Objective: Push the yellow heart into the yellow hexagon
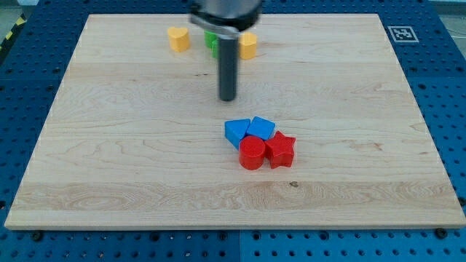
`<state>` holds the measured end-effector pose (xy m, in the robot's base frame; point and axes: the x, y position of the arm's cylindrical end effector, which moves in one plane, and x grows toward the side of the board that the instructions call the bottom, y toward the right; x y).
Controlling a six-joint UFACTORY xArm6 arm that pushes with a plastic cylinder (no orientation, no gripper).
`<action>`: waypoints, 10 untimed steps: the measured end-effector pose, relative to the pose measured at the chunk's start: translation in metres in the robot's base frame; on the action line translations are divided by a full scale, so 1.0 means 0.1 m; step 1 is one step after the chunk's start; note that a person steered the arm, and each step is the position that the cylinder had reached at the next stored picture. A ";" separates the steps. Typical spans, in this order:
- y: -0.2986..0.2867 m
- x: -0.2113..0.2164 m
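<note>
The yellow heart (178, 38) lies near the view's top, left of centre. The yellow hexagon (248, 45) lies to its right, partly behind the rod. A green block (210, 41) sits between them, mostly hidden by the rod. My tip (228, 99) rests on the board below these blocks, well below and right of the heart, apart from every block.
Two blue blocks (236, 132) (261, 129), a red cylinder (252, 153) and a red star (281, 150) cluster together below my tip near the board's middle. The wooden board (109, 145) ends on a blue perforated table (448, 109). A marker tag (400, 33) sits at the top right.
</note>
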<state>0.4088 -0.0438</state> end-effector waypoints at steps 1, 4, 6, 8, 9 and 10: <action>-0.74 -0.09; -1.38 -1.34; -1.30 -1.58; -1.11 -2.03; -0.98 -1.89; -0.91 -1.53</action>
<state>0.2559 -0.1350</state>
